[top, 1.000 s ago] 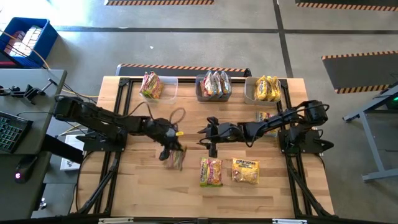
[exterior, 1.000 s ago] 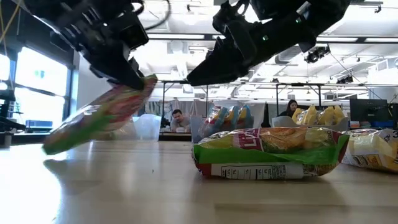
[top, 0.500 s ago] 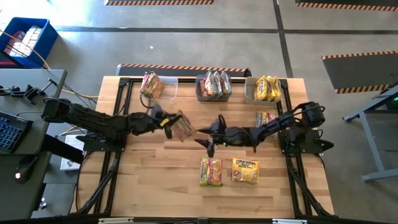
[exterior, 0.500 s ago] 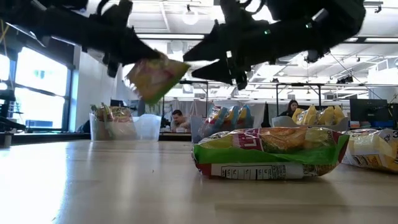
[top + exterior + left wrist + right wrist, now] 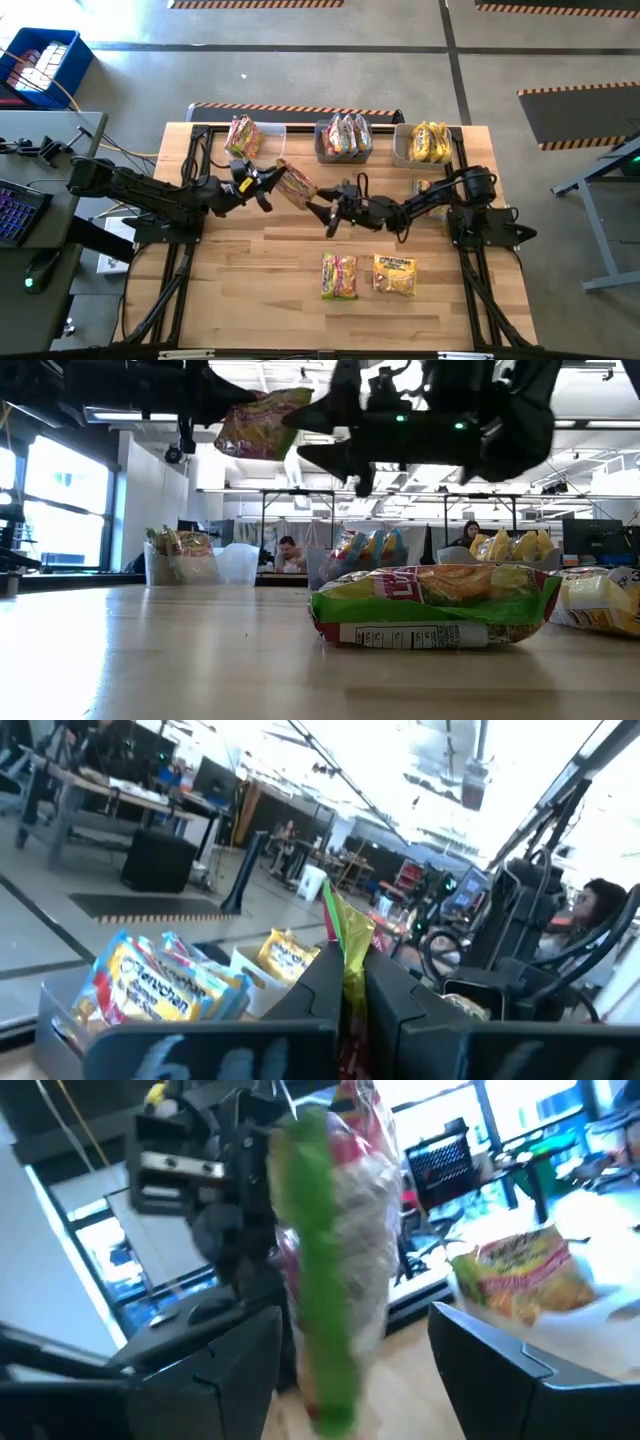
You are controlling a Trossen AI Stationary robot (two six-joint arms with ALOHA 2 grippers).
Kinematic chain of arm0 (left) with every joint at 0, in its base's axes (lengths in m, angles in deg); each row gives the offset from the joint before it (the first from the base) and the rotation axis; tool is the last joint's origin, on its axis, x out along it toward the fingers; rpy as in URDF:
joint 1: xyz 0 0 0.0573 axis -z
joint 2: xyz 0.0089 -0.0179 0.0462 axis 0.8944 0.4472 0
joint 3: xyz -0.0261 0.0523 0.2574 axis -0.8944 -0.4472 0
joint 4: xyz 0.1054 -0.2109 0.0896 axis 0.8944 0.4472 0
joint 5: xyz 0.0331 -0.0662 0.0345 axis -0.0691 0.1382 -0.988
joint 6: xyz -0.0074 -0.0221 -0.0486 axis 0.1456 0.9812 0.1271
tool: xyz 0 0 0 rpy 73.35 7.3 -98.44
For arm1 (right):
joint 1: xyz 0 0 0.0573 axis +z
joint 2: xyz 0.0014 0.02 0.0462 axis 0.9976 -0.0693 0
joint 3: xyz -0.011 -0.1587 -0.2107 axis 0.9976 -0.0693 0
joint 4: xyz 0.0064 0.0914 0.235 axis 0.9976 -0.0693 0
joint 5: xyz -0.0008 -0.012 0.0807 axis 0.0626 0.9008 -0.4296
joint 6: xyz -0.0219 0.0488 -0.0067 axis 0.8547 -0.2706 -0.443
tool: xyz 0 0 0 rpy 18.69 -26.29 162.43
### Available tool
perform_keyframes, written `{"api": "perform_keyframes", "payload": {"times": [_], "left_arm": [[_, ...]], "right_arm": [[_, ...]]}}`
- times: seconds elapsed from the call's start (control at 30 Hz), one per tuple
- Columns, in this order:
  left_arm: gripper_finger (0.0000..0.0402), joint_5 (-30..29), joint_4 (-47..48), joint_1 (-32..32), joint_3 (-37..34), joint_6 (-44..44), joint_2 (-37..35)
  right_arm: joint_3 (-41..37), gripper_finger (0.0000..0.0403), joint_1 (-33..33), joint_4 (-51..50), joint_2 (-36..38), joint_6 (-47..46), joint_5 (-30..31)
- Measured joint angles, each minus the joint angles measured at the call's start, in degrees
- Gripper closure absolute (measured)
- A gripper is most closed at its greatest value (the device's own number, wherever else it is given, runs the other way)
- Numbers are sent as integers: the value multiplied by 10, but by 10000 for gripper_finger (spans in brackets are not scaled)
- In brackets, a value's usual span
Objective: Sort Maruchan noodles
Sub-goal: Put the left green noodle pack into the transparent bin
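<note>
Green-red packet [image 5: 295,184] is pinched in my left gripper [image 5: 268,184], aloft over the desk [image 5: 250,300]. Right gripper [image 5: 325,210] is spread wide around its far end, empty. Handover step, I judge; next, right should close, then left release.

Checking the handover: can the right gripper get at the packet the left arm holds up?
Probably yes. The left gripper holds the noodle packet in the air, and the right gripper is open right beside it, its fingers either side of the packet in the right wrist view. Nothing lies between them.
</note>
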Motion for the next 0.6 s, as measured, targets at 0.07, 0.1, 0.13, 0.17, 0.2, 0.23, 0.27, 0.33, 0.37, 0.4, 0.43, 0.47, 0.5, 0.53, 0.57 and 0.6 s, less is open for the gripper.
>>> {"api": "perform_keyframes", "payload": {"times": [0.07,0.1,0.13,0.17,0.2,0.23,0.27,0.33,0.37,0.4,0.43,0.47,0.5,0.53,0.57,0.6], "left_arm": [[401,-8,-1,0,0,-8,0],[401,-13,-2,0,0,-12,0],[401,-14,-4,0,0,-14,0],[401,-14,-9,0,0,-14,0],[401,-14,-14,0,0,-14,0],[401,-13,-20,0,0,-17,0],[401,-12,-26,0,0,-23,0],[401,-13,-42,0,0,-30,0],[401,-13,-48,0,0,-35,0],[401,-13,-56,0,0,-42,0],[401,-13,-63,0,0,-45,0],[401,-13,-70,0,0,-48,0],[401,-13,-75,0,0,-49,0],[401,-13,-80,0,0,-52,0],[401,-14,-87,0,0,-55,0],[401,-15,-94,0,0,-59,0]], "right_arm": [[18,162,-5,0,-7,12,-1],[27,162,-6,0,-8,20,-2],[34,162,-7,0,-8,27,-3],[40,162,-8,0,-8,31,-2],[45,162,-9,-2,-8,33,-3],[49,162,-11,-3,-8,33,-3],[54,162,-13,-7,-8,33,-7],[64,162,-18,-13,-8,33,-25],[68,162,-21,-17,-7,33,-32],[73,162,-24,-21,-8,30,-35],[77,162,-27,-24,-8,26,-36],[80,162,-31,-27,-8,24,-36],[84,162,-34,-29,-8,24,-37],[86,162,-37,-29,-8,24,-38],[90,162,-39,-32,-8,24,-42],[93,162,-42,-32,-8,24,-46]]}}
